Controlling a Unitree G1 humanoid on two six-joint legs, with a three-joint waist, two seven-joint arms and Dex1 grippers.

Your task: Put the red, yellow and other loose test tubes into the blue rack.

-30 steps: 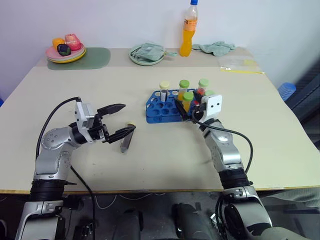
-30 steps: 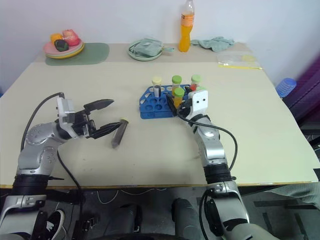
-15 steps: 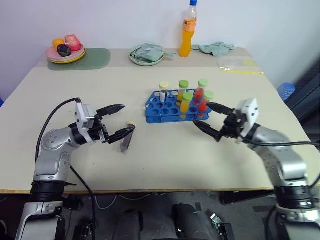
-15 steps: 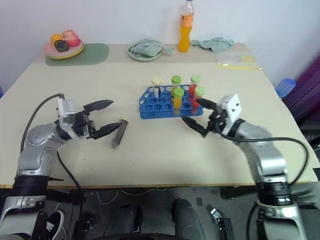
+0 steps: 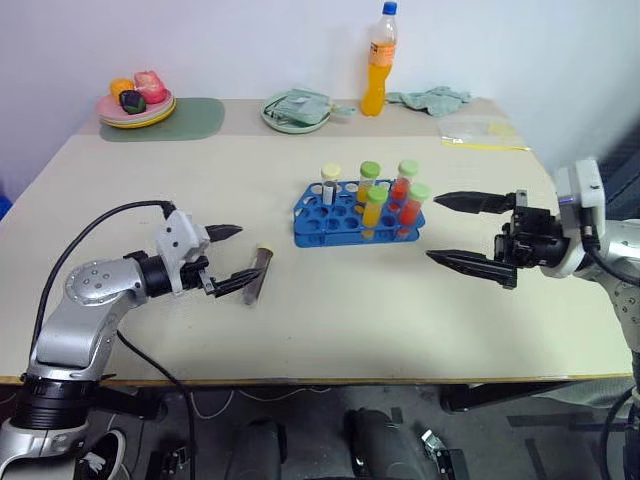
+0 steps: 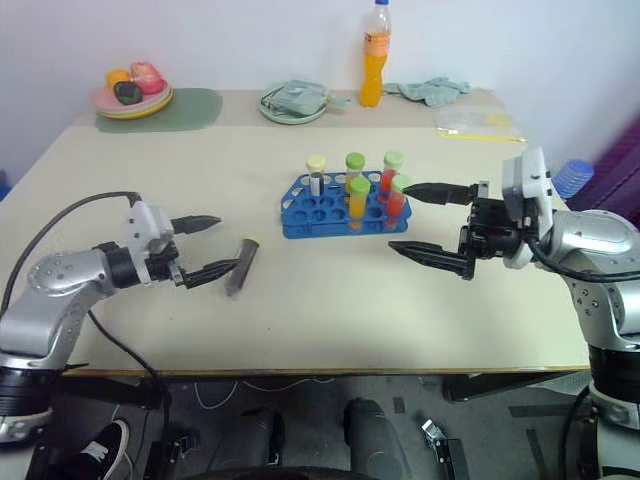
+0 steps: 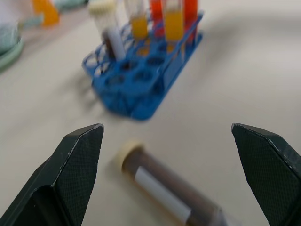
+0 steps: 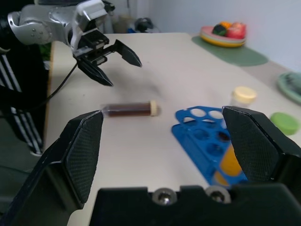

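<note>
Beige table (image 5: 330, 320), white wall (image 5: 250, 40) behind it.

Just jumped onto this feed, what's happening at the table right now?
The robot is loading test tubes into the blue rack. Five capped tubes stand in it already, red, yellow and one with a pale cap. One dark tube lies loose on the table, left of the rack. The left gripper is open above and just left of that tube, which is not yet between its fingers. The right gripper is open and empty, to the right of the rack.
</note>
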